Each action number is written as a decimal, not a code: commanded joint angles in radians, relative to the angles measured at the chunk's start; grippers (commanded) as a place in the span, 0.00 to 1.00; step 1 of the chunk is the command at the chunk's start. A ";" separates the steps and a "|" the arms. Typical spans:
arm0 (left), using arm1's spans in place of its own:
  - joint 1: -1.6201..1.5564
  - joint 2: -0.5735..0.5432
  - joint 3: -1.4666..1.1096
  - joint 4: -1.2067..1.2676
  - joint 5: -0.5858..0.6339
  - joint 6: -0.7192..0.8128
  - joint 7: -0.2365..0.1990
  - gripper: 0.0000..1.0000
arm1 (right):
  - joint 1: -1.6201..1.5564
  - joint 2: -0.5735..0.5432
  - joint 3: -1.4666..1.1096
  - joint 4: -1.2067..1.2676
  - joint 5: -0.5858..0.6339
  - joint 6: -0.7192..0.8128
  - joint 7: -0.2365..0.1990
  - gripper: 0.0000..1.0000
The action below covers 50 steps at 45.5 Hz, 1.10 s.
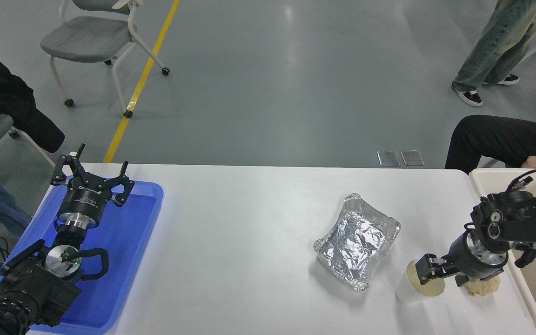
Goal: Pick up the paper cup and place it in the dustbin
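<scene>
Black right gripper (428, 273) reaches leftward, low over the paper cup (416, 288) (jaws spread at its rim).

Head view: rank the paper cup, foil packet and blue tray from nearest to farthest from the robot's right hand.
From the right hand:
1. Paper cup: right under the hand, at the table's near right.
2. Foil packet: just to the cup's left and further back.
3. Blue tray: far across at the table's left end, under the parked left hand.
</scene>
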 commanded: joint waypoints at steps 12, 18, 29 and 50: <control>0.000 0.000 -0.001 -0.001 0.000 0.000 0.000 1.00 | -0.015 -0.001 0.012 -0.022 -0.032 0.001 0.026 0.00; 0.000 0.000 -0.001 -0.001 0.000 0.000 0.000 1.00 | -0.006 -0.003 0.011 -0.020 -0.032 0.001 0.026 0.00; 0.000 -0.002 0.001 -0.001 0.000 0.000 0.002 1.00 | 0.052 -0.026 -0.002 0.004 -0.022 0.014 0.024 0.00; 0.000 -0.002 0.001 -0.001 0.000 0.000 0.002 1.00 | 0.639 -0.101 -0.271 0.269 0.094 0.170 0.010 0.00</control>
